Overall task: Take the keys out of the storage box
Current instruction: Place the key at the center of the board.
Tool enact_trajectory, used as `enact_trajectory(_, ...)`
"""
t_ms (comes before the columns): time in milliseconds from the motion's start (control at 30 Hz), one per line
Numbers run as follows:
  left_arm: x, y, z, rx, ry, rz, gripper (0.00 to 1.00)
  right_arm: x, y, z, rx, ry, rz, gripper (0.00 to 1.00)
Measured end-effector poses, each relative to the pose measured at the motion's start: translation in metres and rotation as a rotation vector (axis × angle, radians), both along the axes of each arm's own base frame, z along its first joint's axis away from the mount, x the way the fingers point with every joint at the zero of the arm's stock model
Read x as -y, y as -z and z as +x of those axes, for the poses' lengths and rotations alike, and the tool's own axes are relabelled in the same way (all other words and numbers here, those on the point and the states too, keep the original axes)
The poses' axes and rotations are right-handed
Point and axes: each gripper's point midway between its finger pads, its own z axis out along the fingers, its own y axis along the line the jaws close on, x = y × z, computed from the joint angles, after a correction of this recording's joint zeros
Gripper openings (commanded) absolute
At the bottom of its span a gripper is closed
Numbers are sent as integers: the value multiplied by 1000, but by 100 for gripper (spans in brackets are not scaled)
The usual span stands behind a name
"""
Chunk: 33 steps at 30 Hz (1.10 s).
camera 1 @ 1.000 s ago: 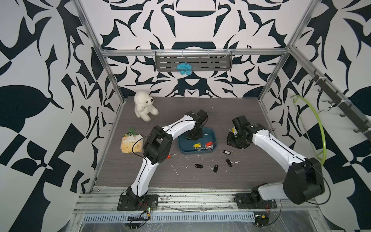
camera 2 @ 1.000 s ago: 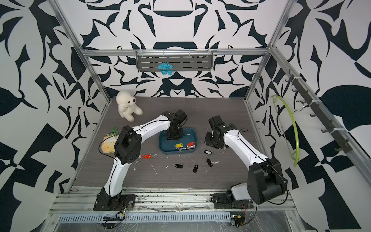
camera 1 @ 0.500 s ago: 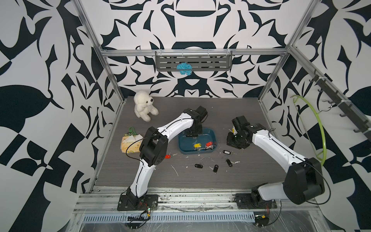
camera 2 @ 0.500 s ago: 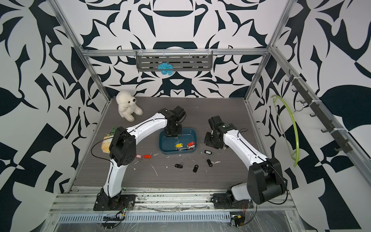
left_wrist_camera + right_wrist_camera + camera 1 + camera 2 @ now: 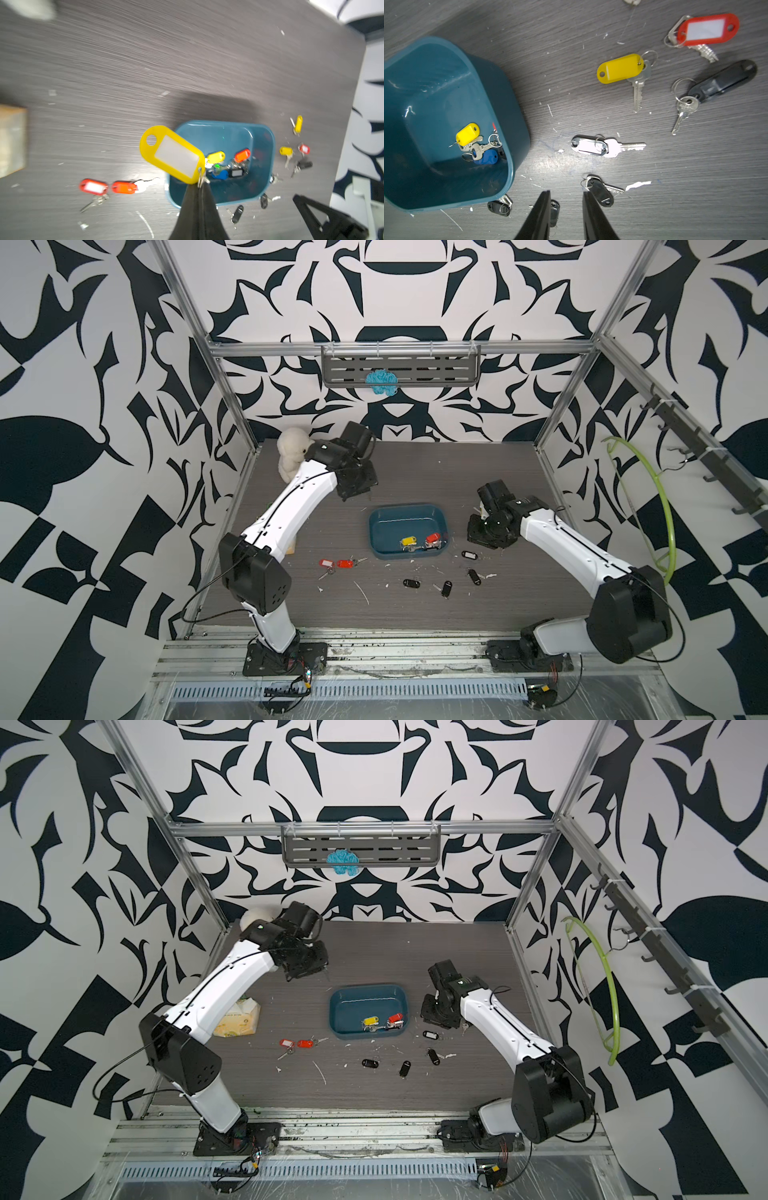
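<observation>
Near the storage box (image 5: 218, 135), left end effector (image 5: 200, 186) pinching yellow-tagged key (image 5: 172, 158), right end effector (image 5: 566, 192) spread

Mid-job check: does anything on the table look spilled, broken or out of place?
Nothing broken. White scraps and flecks litter the table around the storage box, among the keys already out. The left gripper pinches a yellow key tag only at its ring end, so the tag sticks out loose.

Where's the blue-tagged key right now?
In the right wrist view, the blue-tagged key lies inside the storage box at its right end, beside the yellow tag.
</observation>
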Motion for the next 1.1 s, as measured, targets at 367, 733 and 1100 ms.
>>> enact_trajectory(367, -71, 82, -13, -222, -92, 84, 0, -37, -14, 16, 25, -80, -2, 36)
enact_trajectory(733, -62, 151, -7, -338, -63, 84, 18, -83, -17, 24, 18, -171, -5, 42)
enact_trajectory(1100, -61, 164, -7, -333, -53, 76, 99, -102, -14, 32, -6, -206, -14, 53)
